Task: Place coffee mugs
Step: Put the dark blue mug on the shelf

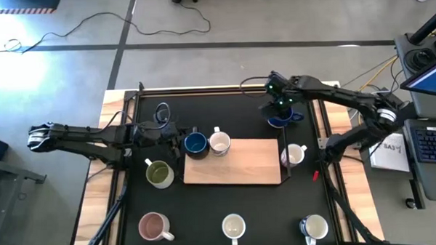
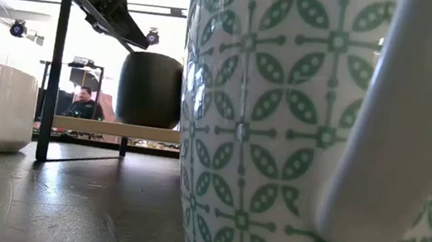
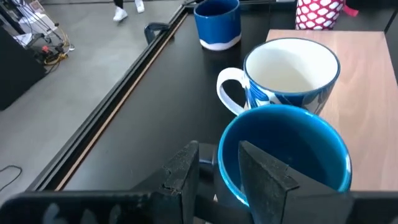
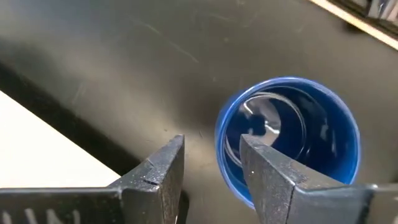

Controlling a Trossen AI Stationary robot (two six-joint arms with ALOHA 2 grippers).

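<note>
High view: left gripper [image 1: 176, 133] sits at the board's [image 1: 241, 169] ten o'clock corner, straddling a blue mug's [image 1: 195, 144] rim; right gripper [image 1: 278, 106] hovers over the second blue mug [image 1: 280, 119] at one o'clock.
Low view: patterned mug [image 2: 298, 132] fills the right half; white mug and raised board with a dark mug at left.
Left wrist: fingers [image 3: 264, 180] straddle the blue rim narrowly; lift straight up, clear the white mug [image 3: 291, 73] at twelve.
Right wrist: one finger [image 4: 273, 180] is inside the rim, one outside, narrow gap; close squarely before lifting.
</note>
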